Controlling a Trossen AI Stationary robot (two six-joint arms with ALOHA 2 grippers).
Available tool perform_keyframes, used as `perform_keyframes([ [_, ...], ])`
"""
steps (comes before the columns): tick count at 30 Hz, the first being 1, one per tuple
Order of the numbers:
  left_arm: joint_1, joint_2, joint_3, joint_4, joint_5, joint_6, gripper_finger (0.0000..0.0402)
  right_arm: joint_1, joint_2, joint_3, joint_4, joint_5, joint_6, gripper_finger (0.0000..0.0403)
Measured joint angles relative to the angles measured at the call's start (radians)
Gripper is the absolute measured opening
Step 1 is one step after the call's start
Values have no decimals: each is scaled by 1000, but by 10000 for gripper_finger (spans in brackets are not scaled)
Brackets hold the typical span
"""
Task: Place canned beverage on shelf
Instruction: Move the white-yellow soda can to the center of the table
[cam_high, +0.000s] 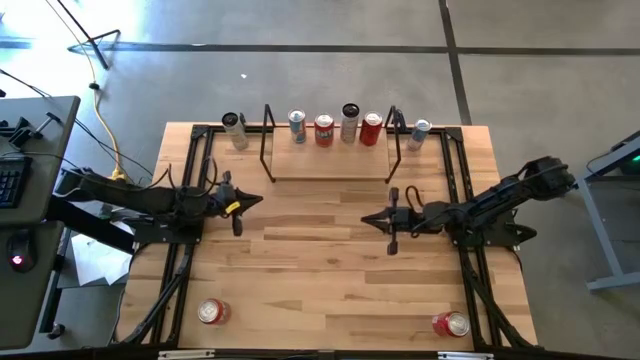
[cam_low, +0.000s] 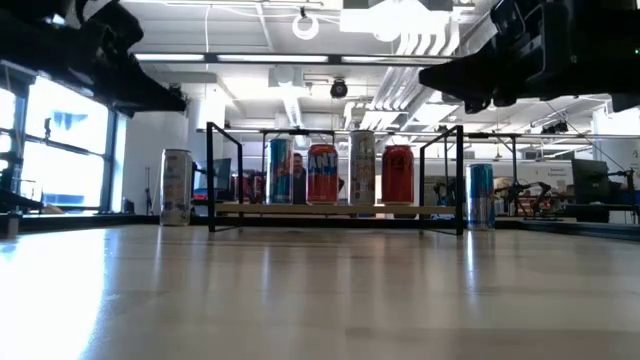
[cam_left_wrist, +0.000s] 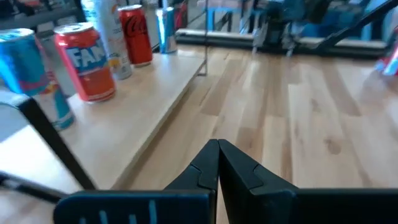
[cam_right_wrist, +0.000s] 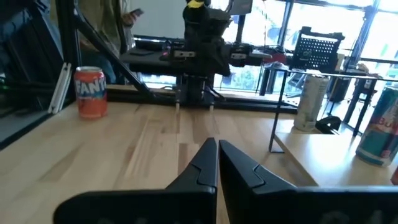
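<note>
The shelf (cam_high: 330, 172), a low light-wood plank with black rod frames, stands at the table's far middle. Four cans stand upright on it: a blue one (cam_high: 297, 125), an orange one (cam_high: 324, 130), a silver one (cam_high: 349, 122) and a red one (cam_high: 372, 128). A silver can (cam_high: 235, 130) stands left of the shelf and a blue can (cam_high: 420, 133) right of it. An orange can (cam_high: 211, 312) stands near the front left corner and a red can (cam_high: 451, 324) near the front right. My left gripper (cam_high: 255, 201) and right gripper (cam_high: 368, 219) hover shut and empty at mid-table, facing each other.
Black rails (cam_high: 180, 250) run along the table's left and right sides. The wood (cam_high: 320, 270) between the two grippers and the front cans is bare. A desk with a keyboard (cam_high: 10, 180) stands beyond the table's left edge.
</note>
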Motion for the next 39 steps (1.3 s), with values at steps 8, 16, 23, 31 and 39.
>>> perform_keyframes([
  [8, 177, 102, 292, -389, 13, -56, 0, 0, -1, -4, -5, -1, -11, 0],
  [16, 405, 284, 497, -558, 140, 23, 0, 0, -1, -4, -5, 0, -27, 0],
  [23, 552, 365, 527, -485, 141, 97, 24, 13, 0, -4, -22, 0, -27, 0],
  [31, 649, 417, 527, -455, 160, 118, 110, -53, 0, -4, 136, 32, -138, 0],
  [39, 793, 432, 663, -481, 175, 149, 173, -222, 0, -3, 201, 22, -127, 0],
])
